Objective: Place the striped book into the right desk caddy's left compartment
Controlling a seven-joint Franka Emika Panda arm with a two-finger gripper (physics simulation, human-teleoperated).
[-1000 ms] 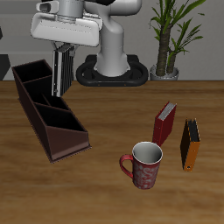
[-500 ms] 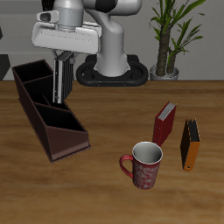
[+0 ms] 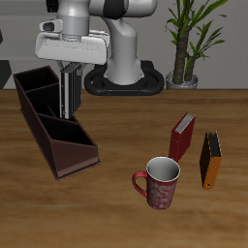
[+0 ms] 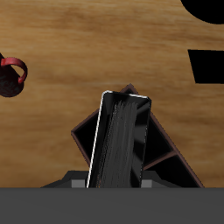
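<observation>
Two fingers of the pincer (image 3: 67,70) clamp the striped book (image 3: 67,89) by its top edge, hanging it upright above the right desk caddy (image 3: 50,121), near that box's middle section. Lifting and carrying look done; what remains, by my judgement, is lining the book over the left compartment, lowering it in and letting go. From the wrist view the book (image 4: 121,140) hides part of the caddy (image 4: 166,153), so the exact section beneath is unclear.

- The robot arm (image 3: 114,39) rises from its base at the back.
- The gripper (image 3: 69,82) points straight down, fingers clamped on a thin book (image 3: 68,92).
</observation>
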